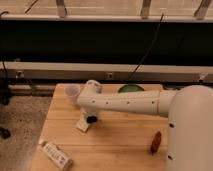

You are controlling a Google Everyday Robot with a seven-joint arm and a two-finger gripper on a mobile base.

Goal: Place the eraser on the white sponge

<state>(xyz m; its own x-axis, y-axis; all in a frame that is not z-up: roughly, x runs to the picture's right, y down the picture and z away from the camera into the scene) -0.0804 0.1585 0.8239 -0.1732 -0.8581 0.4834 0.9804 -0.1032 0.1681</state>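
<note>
The white sponge (pixel 83 125) is a small flat off-white block on the wooden table (pixel 120 145), left of centre. My gripper (pixel 91 119) hangs at the end of the white arm (pixel 130 103), directly over the sponge's upper right edge, its dark tip touching or nearly touching it. A white bottle with dark print lies apart at the table's front left corner, well below and left of the gripper.
A white cup (pixel 72 93) stands at the back left, just behind the arm's wrist. A green bowl (pixel 131 88) sits at the back behind the arm. A small reddish-brown object (pixel 156 142) lies at the right. The robot's white body (pixel 192 135) fills the right side.
</note>
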